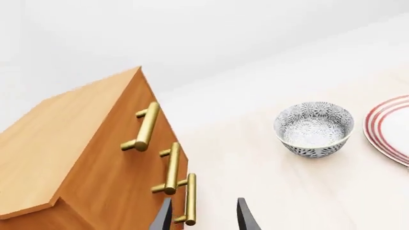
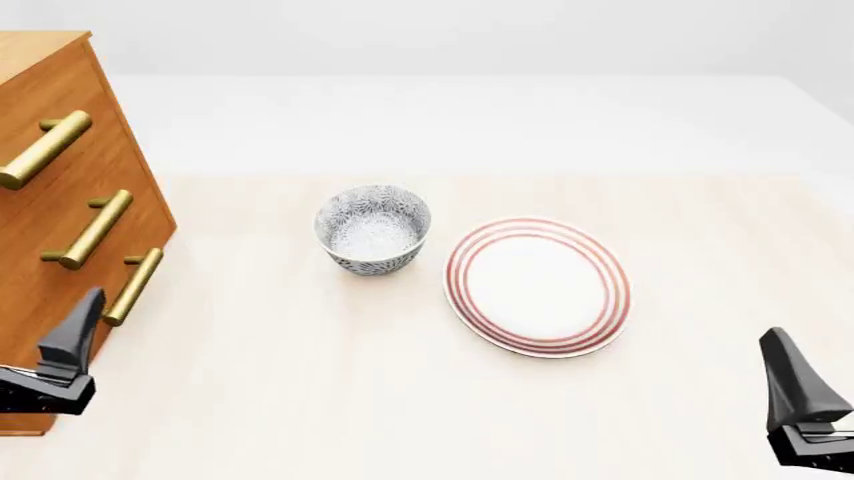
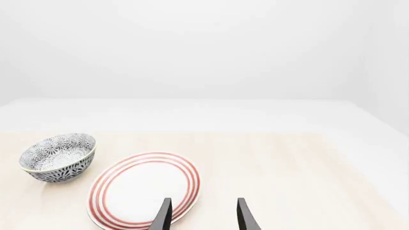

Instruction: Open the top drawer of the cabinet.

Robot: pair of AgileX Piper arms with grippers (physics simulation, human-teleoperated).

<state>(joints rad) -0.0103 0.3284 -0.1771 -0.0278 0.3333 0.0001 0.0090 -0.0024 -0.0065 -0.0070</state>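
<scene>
1. Leftmost, the cabinet stands at the left edge of the pale wooden tabletop; its top drawer, with a brass handle, looks flush.
2. Just in front of it, the left hand hovers parted, empty.
3. Centre: patterned bowl, then red-ringed plate, close together.
4. Far right, the right hand is parted, empty.
5. Behind, a plain white wall.

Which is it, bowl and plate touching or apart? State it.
Apart. The front view shows bare table between the bowl and the plate; the right wrist view shows the same gap.
</scene>
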